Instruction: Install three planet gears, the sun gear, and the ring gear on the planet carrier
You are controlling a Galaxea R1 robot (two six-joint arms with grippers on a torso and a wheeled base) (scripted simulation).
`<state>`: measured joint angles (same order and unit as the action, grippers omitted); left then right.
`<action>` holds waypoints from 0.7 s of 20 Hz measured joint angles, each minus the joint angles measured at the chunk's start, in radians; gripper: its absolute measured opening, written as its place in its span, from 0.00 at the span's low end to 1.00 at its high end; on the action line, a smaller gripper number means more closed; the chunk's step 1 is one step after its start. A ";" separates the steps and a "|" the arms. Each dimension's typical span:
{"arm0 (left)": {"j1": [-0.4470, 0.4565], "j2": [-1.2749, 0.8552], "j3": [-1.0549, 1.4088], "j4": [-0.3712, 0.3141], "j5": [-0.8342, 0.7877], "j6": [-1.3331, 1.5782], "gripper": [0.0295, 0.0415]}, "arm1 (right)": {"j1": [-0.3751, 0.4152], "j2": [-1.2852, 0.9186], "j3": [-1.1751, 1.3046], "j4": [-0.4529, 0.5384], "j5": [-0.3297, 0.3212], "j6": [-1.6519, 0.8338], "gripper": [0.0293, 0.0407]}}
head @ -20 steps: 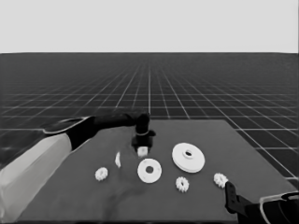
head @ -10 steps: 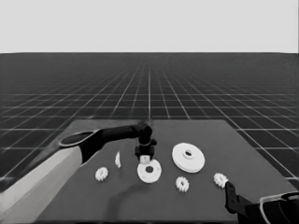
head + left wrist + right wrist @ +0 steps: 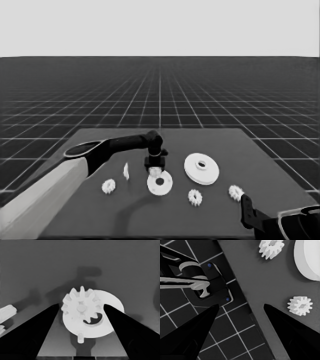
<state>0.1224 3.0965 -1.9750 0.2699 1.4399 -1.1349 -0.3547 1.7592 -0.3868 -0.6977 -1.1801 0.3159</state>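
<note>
Your left gripper (image 3: 155,166) hangs at the 11 o'clock rim of the flat white washer-like smaller round part (image 3: 160,183), fingers open around a small white toothed gear (image 3: 81,307), already, I judge, on the part's pin. The larger white round part (image 3: 201,168) waits at its 2 o'clock. Your right gripper (image 3: 240,308) idles with fingers spread at the table's (image 3: 100,140) corner.

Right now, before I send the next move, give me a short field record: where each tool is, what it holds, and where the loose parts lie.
left tool: over the smaller round part, open around a small gear
gear placement: on the pin at the part's rim, seated
right tool: parked at the table's near right corner, open, empty
larger round part: right of the smaller one, apart
loose gears: one left, two right
thin white piece: left of the left tool
</note>
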 joint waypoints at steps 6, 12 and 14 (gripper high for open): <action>-0.090 -0.033 0.098 -0.077 0.053 -0.054 0.75 | 0.000 0.000 0.000 0.000 0.000 0.000 0.81; -0.142 -0.039 0.120 -0.124 0.072 -0.066 0.75 | 0.000 0.000 0.000 0.000 0.000 0.000 0.81; -0.143 -0.039 0.120 -0.125 0.072 -0.066 0.75 | 0.000 0.000 0.000 0.000 0.000 0.000 0.81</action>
<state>-0.0204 3.0578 -1.8552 0.1449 1.5121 -1.2009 -0.3547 1.7592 -0.3868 -0.6977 -1.1801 0.3159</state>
